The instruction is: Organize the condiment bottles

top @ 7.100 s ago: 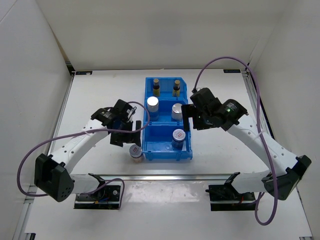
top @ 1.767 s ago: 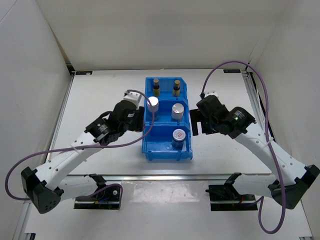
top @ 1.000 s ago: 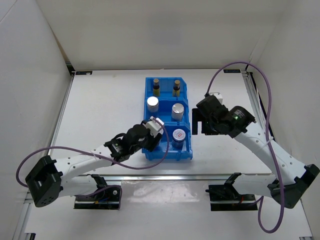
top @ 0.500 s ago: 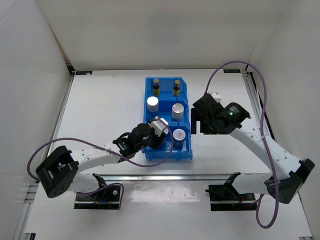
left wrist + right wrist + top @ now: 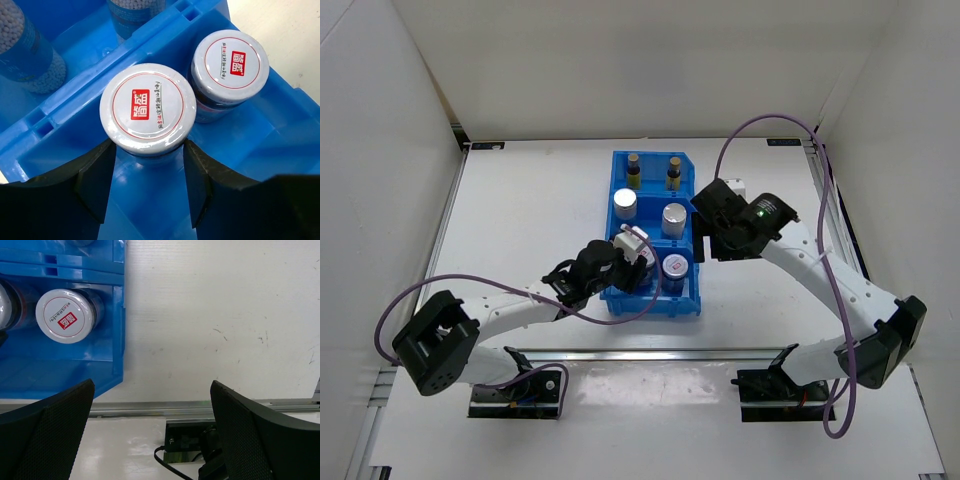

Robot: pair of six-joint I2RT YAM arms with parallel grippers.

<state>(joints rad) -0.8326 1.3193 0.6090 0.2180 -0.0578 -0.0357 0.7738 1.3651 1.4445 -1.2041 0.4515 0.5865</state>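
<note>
My left gripper (image 5: 149, 167) is shut on a short jar (image 5: 147, 107) with a white, red-printed lid, one finger against each side of the lid. It holds the jar in the near compartment of the blue bin (image 5: 280, 125). A second identical jar (image 5: 230, 65) stands just right of it, also seen from above (image 5: 676, 267) and from the right wrist (image 5: 65, 315). Two shakers (image 5: 625, 203) (image 5: 674, 215) fill the middle compartment. Two brown bottles (image 5: 633, 170) (image 5: 672, 172) stand in the far one. My right gripper (image 5: 150, 430) hangs open and empty beside the bin's right wall.
The bin (image 5: 655, 310) sits mid-table with bare white table on both sides. A metal rail (image 5: 200, 407) runs along the table's near edge, with an arm base below it. White walls close in the left, right and far sides.
My left gripper has shifted slightly right and deeper into the bin's near compartment with the jar. The right arm has barely moved, staying beside the bin's right wall.
</note>
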